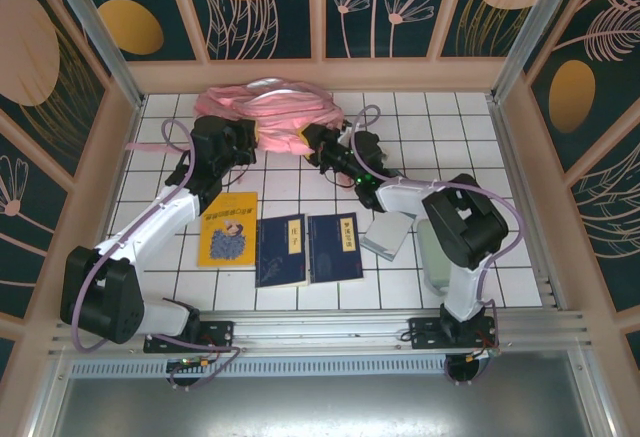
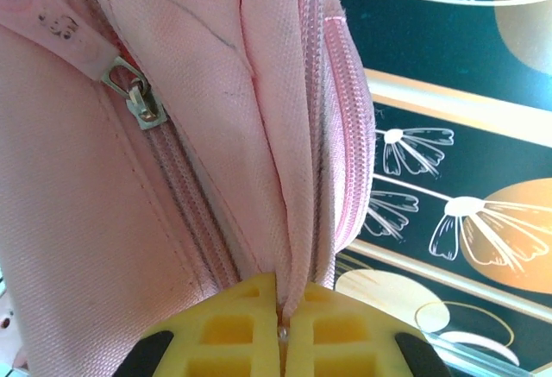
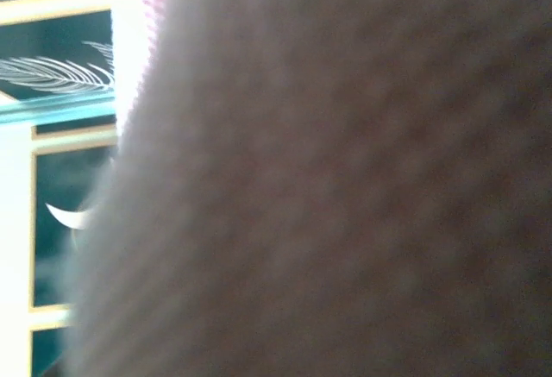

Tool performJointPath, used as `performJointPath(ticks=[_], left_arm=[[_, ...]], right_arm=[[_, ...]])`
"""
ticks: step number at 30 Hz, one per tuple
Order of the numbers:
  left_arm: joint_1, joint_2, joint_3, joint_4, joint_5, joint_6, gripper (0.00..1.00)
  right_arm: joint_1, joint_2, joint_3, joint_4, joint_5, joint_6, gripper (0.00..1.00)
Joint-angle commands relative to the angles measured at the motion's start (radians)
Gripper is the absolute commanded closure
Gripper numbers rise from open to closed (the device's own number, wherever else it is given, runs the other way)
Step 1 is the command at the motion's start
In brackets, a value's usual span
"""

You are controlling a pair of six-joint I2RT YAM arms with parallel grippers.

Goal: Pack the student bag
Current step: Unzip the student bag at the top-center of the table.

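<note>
The student bag (image 1: 265, 112), a pink fabric backpack, lies crumpled at the back middle of the tiled table. My left gripper (image 1: 252, 141) is at the bag's left side. In the left wrist view its yellow fingers (image 2: 233, 334) are shut on a fold of pink fabric (image 2: 293, 222) beside a zipper track, and a metal zipper pull (image 2: 138, 101) hangs at the upper left. My right gripper (image 1: 300, 143) presses into the bag's right front edge. Blurred pink-grey fabric (image 3: 328, 187) lies right against the right wrist camera and hides that gripper's fingers.
A yellow book (image 1: 228, 229) and two dark blue books (image 1: 282, 250) (image 1: 335, 247) lie side by side in front of the arms. A grey-white book (image 1: 387, 235) lies to their right, by the right arm. Patterned walls close in the table on three sides.
</note>
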Motion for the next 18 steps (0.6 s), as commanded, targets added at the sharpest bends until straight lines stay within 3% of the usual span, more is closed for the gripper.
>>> performJointPath(ticks=[1, 3, 8, 13, 18], left_arm=[[-0.019, -0.019, 0.017, 0.11, 0.131, 0.072, 0.73], [-0.017, -0.043, 0.036, 0.063, 0.126, 0.144, 0.52], [0.004, -0.109, 0.185, -0.254, 0.042, 0.51, 0.27], [0.066, -0.104, 0.199, -0.299, 0.223, 0.9, 0.2], [0.068, -0.114, 0.155, -0.386, 0.208, 1.212, 0.19]], right_arm=[[-0.001, -0.023, 0.032, 0.046, -0.019, -0.045, 0.87], [-0.016, -0.053, 0.026, -0.017, -0.01, -0.074, 0.92], [-0.067, -0.092, 0.026, -0.108, -0.061, -0.101, 0.94], [-0.137, -0.106, 0.091, -0.334, -0.196, -0.185, 0.97], [-0.203, -0.09, 0.207, -0.551, -0.327, -0.284, 1.0]])
